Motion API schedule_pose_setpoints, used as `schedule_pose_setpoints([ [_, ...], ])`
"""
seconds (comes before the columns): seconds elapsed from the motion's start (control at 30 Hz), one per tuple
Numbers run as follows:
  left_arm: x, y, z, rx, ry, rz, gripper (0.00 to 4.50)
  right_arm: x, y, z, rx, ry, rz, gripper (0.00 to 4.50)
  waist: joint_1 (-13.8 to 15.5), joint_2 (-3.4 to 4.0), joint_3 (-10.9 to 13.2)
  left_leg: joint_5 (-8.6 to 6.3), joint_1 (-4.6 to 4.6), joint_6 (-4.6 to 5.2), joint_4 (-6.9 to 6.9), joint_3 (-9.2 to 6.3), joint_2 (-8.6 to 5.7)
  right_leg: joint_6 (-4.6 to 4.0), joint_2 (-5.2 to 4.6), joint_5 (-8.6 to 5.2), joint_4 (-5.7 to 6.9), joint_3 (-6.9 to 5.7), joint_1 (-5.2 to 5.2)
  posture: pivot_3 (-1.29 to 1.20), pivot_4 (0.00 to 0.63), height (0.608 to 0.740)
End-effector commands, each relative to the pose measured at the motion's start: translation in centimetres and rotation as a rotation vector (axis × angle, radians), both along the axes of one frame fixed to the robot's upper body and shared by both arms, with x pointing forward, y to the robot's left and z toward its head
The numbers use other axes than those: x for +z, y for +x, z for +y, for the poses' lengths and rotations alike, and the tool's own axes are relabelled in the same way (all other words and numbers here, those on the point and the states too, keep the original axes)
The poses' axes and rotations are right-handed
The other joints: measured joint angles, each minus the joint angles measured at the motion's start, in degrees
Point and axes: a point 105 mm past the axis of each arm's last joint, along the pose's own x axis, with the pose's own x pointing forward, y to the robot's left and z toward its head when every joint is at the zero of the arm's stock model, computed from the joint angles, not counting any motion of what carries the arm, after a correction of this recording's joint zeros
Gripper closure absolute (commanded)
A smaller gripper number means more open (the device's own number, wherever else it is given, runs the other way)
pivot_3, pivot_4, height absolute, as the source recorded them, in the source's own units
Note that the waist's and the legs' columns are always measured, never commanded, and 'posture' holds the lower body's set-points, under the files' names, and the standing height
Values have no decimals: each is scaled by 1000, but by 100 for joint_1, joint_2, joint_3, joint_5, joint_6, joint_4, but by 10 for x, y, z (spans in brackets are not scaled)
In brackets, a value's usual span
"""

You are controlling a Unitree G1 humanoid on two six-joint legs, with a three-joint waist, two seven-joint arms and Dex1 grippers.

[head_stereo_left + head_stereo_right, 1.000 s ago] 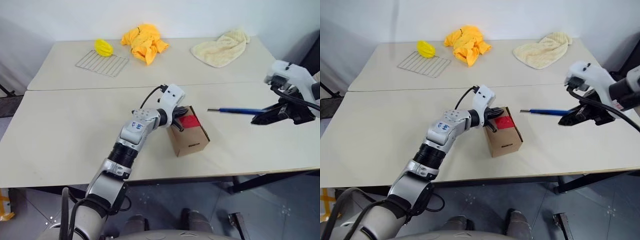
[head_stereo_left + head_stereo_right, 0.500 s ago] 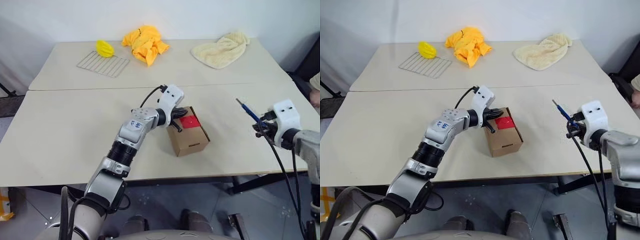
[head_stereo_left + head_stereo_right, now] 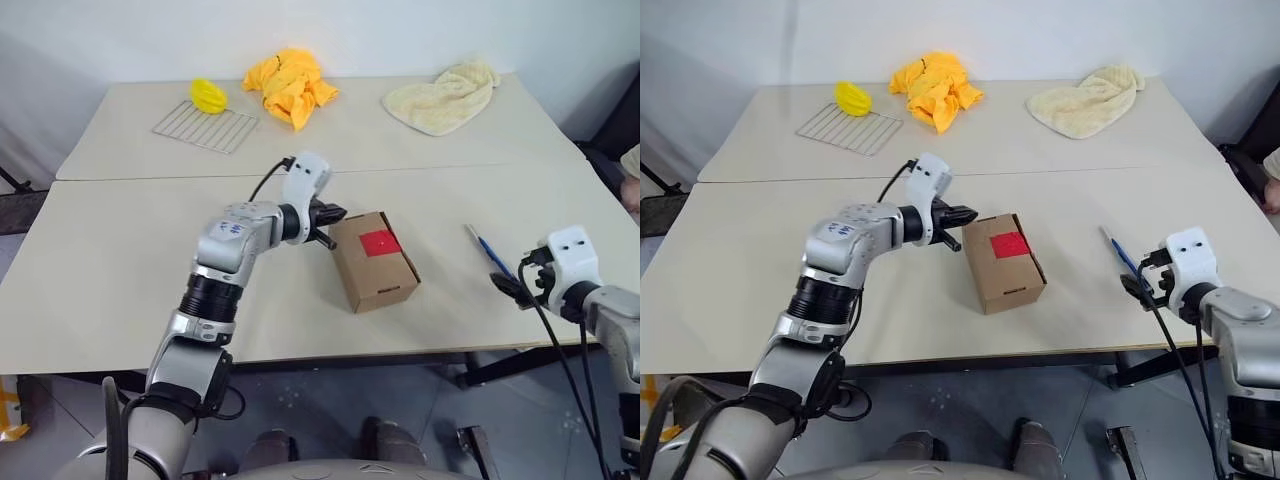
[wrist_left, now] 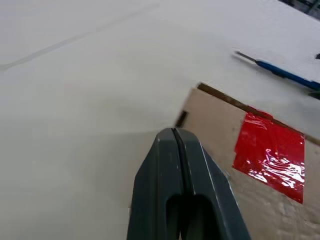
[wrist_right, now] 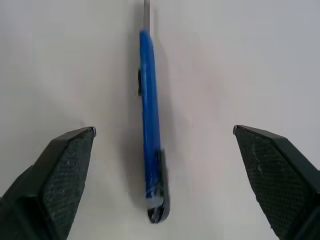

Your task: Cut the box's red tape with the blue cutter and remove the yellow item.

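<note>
The slim blue pen-shaped cutter (image 5: 151,125) is lying on the pale tabletop (image 3: 130,270) between the right hand's (image 5: 165,145) wide-spread fingers, untouched. The left hand (image 4: 175,132), fingers pressed together and empty, is hovering beside the small brown cardboard box (image 3: 375,262) bearing red tape (image 3: 380,242).

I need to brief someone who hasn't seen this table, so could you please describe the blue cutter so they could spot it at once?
On the near table, look to the right of the box with the red tape. The blue cutter lies flat there, just ahead of the right gripper, whose fingers stand open either side of it. It is the only slim, pen-shaped blue thing there.
</note>
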Motion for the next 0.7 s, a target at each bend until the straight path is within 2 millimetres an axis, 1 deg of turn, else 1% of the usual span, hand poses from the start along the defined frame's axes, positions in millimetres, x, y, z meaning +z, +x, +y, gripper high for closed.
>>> schedule_pose_setpoints([
  [0.03, 23, -7, 7, 5, -39, -45, 4500, 49, 4, 10, 66, -35, -137, 11, -4, -1, 1, 0, 0, 0, -1, -1, 0, 0, 0, 0, -1, -1, 1, 0, 150, 740],
  [0.1, 21, -10, 18, 30, -47, -18, 4500, 62, 7, 22, 124, -14, -161, 11, -6, 0, 1, 0, 2, 0, -1, -1, 0, 0, 0, 0, 0, -1, 0, 0, 150, 740],
  [0.17, 14, -13, 27, 47, -42, 14, 4500, 66, 11, 35, 180, -6, -153, 11, -12, 0, 0, 0, 3, 0, -5, -1, 1, 0, 0, 0, 0, -1, 0, 0, 150, 740],
  [0.2, 5, -14, 33, 62, -30, 43, 4500, 64, 14, 43, 216, -15, -135, 11, -11, 0, 0, 0, 5, 0, -9, -1, 1, 0, 0, 0, -1, -1, 0, 0, 150, 740],
  [0.27, -14, -19, 40, 75, 10, 89, 4500, 53, 21, 56, 272, -5, -75, 391, -32, 0, 0, 0, 9, -1, -14, 2, 1, 0, 1, 0, -2, 1, 0, 0, 150, 740],
  [0.33, -25, -23, 40, 69, 29, 118, 4500, 47, 27, 62, 301, -19, -48, 947, -29, -2, 2, 0, 9, 0, -16, 3, 1, 0, 1, 0, -2, 1, 0, 0, 150, 740],
  [0.4, -41, -27, 38, 59, 51, 157, 4500, 38, 37, 69, 331, -46, -17, 1633, 19, -9, 6, 1, 2, 1, -12, -1, 0, 0, 0, 0, -4, -3, -1, 0, 150, 740],
  [0.47, -57, -33, 33, 44, 75, 191, 4500, 27, 46, 83, 388, -43, 20, 2371, 7, -10, 6, 1, -2, 1, 0, -1, -1, 0, 0, 0, -4, -2, 0, 0, 150, 740],
  [0.5, -62, -36, 28, 31, 66, 205, 4500, 20, 48, 90, 421, -25, 53, 2746, 3, -10, 6, 1, -4, 1, 3, -2, -3, 1, 0, 1, -4, -1, 0, 0, 150, 740],
  [0.53, -65, -39, 22, 14, 57, 211, 4500, 16, 49, 97, 454, -26, 70, 3066, -2, -10, 6, 0, -3, 1, 3, -2, -3, 1, 0, 1, -4, -1, 0, 0, 150, 740],
  [0.57, -67, -42, 15, -4, 39, 218, 4500, 13, 51, 102, 475, -21, 85, 3477, 5, -10, 6, 0, -3, 1, 2, -2, -2, 1, 0, 1, -5, -1, 0, 0, 150, 740],
  [0.63, -68, -45, 5, -29, 16, 221, 4500, 11, 53, 108, 498, -20, 99, 4216, 4, -10, 7, 0, -7, 1, 1, -5, -2, 1, 0, 1, -5, -6, -1, 0, 150, 740],
  [0.67, -67, -46, 1, -37, 9, 220, 4500, 11, 53, 109, 503, -19, 104, 4471, 4, -10, 7, 0, -8, 1, 1, -5, -2, 1, 0, 1, -5, -6, -2, 0, 150, 740],
  [0.7, -67, -47, -5, -50, -5, 221, 4500, 12, 51, 113, 525, -18, 116, 4471, 4, -10, 7, 1, -9, 1, 2, -5, -2, 1, 0, 1, -5, -7, -2, 0, 150, 740],
])
